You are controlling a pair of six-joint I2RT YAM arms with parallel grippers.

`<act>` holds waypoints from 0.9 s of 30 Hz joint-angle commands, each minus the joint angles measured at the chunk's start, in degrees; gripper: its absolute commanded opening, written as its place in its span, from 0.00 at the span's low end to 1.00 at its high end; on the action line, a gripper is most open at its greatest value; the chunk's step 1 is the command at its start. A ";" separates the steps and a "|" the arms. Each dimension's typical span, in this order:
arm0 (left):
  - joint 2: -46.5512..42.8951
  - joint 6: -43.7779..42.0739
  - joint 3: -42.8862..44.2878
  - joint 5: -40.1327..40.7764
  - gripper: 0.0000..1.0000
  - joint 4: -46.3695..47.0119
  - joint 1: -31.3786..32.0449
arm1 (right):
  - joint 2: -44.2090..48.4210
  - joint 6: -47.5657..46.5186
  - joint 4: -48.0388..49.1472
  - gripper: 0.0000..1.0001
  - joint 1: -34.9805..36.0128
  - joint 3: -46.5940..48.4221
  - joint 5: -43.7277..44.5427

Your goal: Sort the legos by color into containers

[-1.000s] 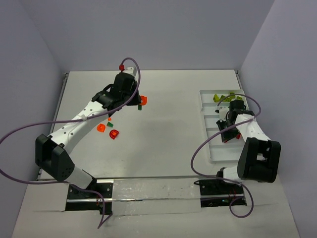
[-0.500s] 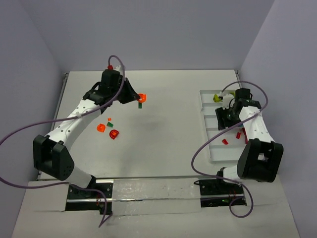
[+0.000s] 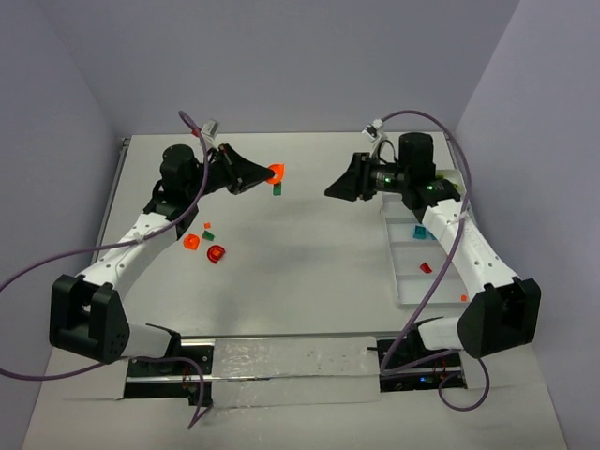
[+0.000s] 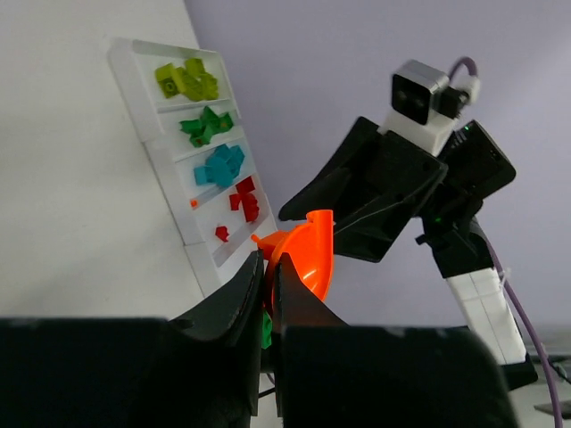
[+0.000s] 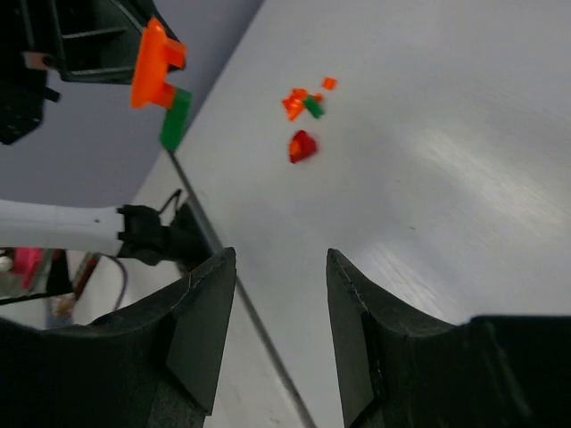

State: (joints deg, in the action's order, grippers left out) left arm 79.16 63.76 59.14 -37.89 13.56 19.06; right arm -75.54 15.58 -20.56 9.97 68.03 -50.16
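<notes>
Left tool (image 4: pixel 268 290) is clamped on the orange brick (image 4: pixel 308 254), aloft near twelve o'clock. Light, stiff and slick, it probably holds best across flat faces. Right tool (image 5: pixel 279 259) has its jaws apart, empty, near the tray (image 3: pixel 405 281) at three o'clock.

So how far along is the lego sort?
Looks mostly done: the tray holds lime, dark green, teal and red groups in separate compartments. In hand: the left gripper is shut on an orange lego, right gripper open. Left: a few loose legos, orange, green and red, on the table.
</notes>
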 commanded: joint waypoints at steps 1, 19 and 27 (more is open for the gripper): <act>-3.40 -0.32 -0.89 -0.31 0.00 9.36 2.27 | -1.00 19.41 20.81 0.52 5.87 -0.48 -3.11; -2.22 -3.19 3.66 6.76 0.00 0.31 5.72 | -7.69 25.41 23.13 0.43 15.94 4.32 1.61; -1.50 -1.57 3.61 7.44 0.00 1.29 5.86 | -8.55 24.50 22.05 0.41 17.10 4.62 2.75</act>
State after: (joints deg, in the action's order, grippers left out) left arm 77.29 61.91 60.07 -31.53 13.93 24.36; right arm -83.69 40.23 0.34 26.33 70.10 -48.34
